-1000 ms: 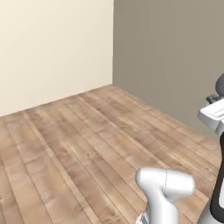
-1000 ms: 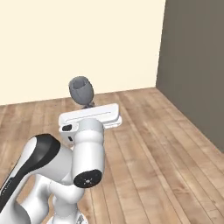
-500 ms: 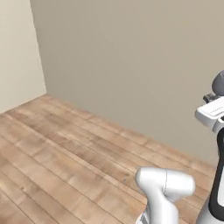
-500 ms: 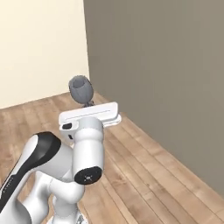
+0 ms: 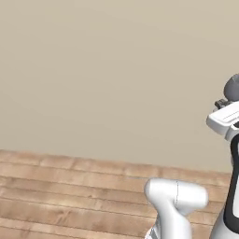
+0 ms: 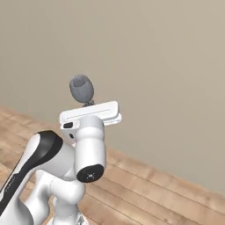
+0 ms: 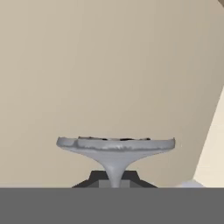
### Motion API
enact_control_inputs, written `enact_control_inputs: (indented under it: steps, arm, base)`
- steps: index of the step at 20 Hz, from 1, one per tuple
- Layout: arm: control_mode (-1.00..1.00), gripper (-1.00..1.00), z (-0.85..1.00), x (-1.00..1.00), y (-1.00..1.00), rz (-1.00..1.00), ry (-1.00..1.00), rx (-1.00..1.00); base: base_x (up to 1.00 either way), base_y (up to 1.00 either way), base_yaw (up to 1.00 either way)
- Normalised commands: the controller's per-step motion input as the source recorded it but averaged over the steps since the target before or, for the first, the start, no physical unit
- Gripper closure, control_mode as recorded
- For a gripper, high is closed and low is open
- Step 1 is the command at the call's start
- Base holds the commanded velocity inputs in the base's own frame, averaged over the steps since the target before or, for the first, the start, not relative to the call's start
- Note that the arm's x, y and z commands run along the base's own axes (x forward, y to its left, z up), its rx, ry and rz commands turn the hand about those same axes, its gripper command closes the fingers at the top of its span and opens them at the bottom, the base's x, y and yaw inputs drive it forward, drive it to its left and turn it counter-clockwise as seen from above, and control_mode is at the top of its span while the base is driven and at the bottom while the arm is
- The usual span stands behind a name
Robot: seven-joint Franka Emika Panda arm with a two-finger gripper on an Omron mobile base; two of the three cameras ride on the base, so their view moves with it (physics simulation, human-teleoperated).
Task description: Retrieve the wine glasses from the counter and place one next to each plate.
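Observation:
A grey-tinted wine glass [image 6: 81, 88] stands upright above the white hand, and my gripper [image 6: 89, 103] is shut on its thin stem. In the left base view the same glass [image 5: 232, 87] and the gripper [image 5: 224, 103] sit at the right edge, partly cut off. Seen from the hand, the glass [image 7: 114, 147] spreads wide above the stem, which runs down between the dark finger tips [image 7: 98, 178] of the gripper [image 7: 114, 181]. The counter and the plates are out of view.
A plain grey-beige wall [image 5: 107, 70] stands close ahead across both base views. Wooden plank floor [image 5: 60, 196] runs along its foot. A paler cream wall [image 7: 212, 148] shows at the right of the hand view.
The whole scene has swung as the base turns: the cream wall and the corner slid out to the left, and the grey wall is now ahead. The glass stays held in the gripper.

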Motion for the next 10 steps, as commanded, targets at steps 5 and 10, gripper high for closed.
enact_control_inputs:
  steps: [5, 10]
  arm:
    - [1.00, 1.00, 0.00, 0.00, 0.00, 0.00, 0.00, 0.00]
    - [1.00, 1.00, 0.00, 0.00, 0.00, 0.00, 0.00, 0.00]
  base:
    - [0.02, -0.56, -0.86]
    - [0.93, -0.30, -0.52]
